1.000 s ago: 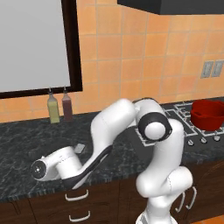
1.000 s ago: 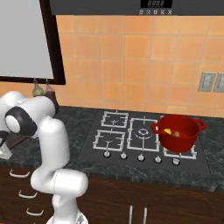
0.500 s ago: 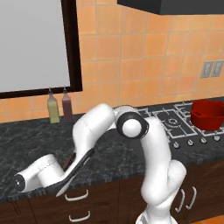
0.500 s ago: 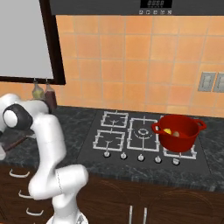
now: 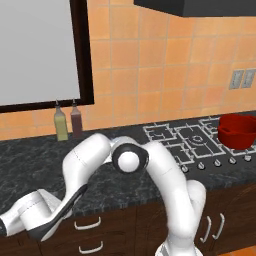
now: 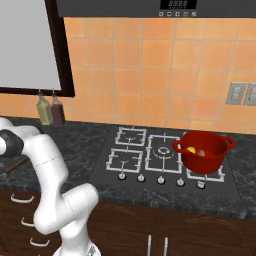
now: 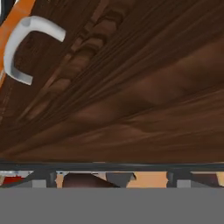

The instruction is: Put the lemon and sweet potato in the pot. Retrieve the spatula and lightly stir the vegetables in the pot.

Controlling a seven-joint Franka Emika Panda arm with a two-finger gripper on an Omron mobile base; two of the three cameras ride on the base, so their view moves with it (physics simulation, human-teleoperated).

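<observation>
The red pot stands on the front right burner of the hob, and it also shows at the right edge of the left base view. Inside it lie the yellow lemon and, beside it, the tan sweet potato. My arm reaches low to the far left, with its wrist in front of the drawers below the counter edge. My gripper is open and holds nothing, its fingertips wide apart and close to a dark wood front. I cannot make out the spatula.
Two bottles stand against the tiled wall by the window frame. The black hob sits in the dark stone counter. Curved silver drawer handles are on the wood fronts; one handle is at the hand view's upper left.
The arm has swung further down and to the left, carrying the hand from counter height to the drawer fronts. The gripper stays open. The pot and its contents have not moved.
</observation>
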